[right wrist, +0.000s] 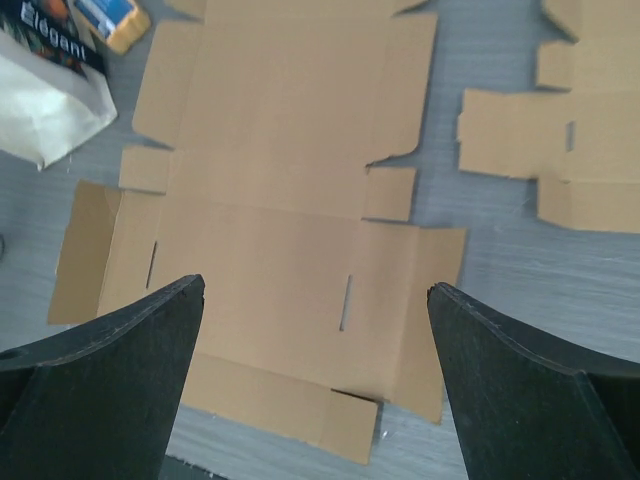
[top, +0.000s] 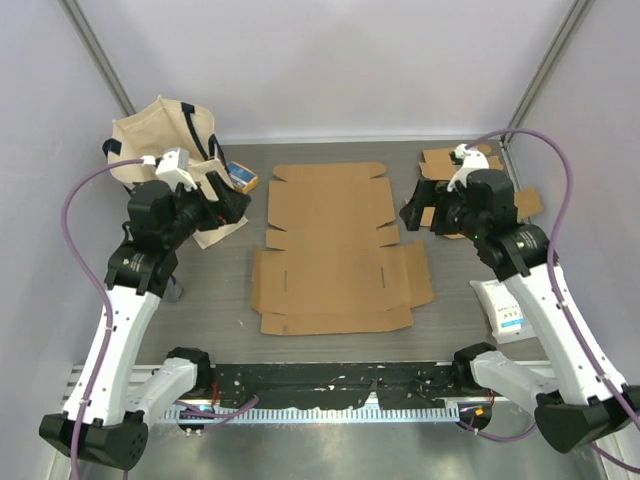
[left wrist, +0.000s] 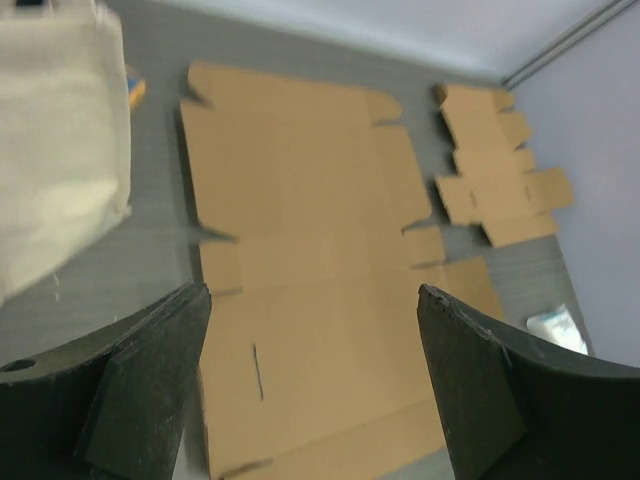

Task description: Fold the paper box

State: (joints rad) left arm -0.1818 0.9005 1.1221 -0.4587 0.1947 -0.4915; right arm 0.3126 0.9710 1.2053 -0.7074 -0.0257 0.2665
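Box: I see the box (top: 335, 250) lying flat and unfolded in the middle of the table (top: 230, 290), between my two arms. Every flap is down, and the slots and creases face up.
Left gripper: my left gripper (left wrist: 312, 292) hangs in the air just off the box's left edge. Its jaws are spread wide with nothing between them, and the wrist view looks down across the cardboard.
Right gripper: my right gripper (right wrist: 315, 286) hangs off the box's right edge, raised above it. Its jaws are wide apart too and hold nothing.
Bag: a cream bag (top: 160, 135) with dark handles stands at the far left, behind my left arm.
Small carton: a blue and yellow carton (top: 241, 177) sits just beside the bag. It is near the box's far left corner but apart from it.
Spare cardboard: another flat blank (top: 445, 160) lies at the far right, partly hidden by my right arm in the top view. It is clear of the box.
Packet: a white packet (top: 503, 310) lies near the table's right edge, beside my right arm.
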